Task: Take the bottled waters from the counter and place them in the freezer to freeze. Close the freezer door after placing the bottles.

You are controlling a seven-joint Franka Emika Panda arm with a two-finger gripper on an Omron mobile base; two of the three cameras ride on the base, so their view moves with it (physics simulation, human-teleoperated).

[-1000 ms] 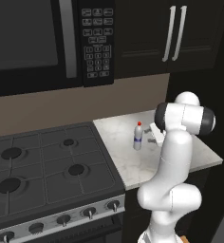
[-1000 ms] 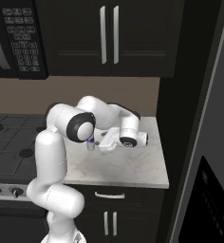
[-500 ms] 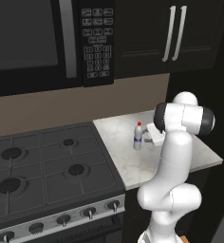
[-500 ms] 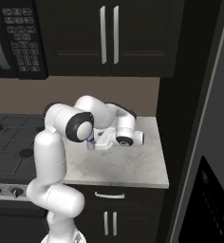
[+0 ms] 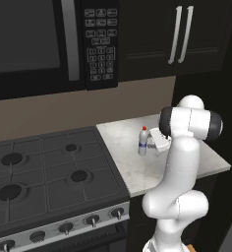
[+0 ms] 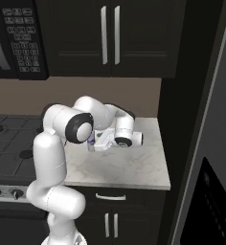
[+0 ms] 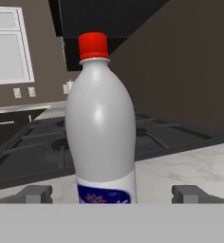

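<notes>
Hand level at counter height, fingers wide apart either side of small white plastic bottle with red cap and blue label band, nothing gripped yet. Bottle upright on white-grey veined marble counter, near black gas stovetop. Best to advance straight until body sits between pads, clamp mid-body, lift vertically to avoid tipping.

Even, diffuse rendered light is seen throughout, without blur or edge distortion, the counter being lit brightest while the cabinets above it are left dim, and a soft highlight is carried on the bottle standing upon it.
</notes>
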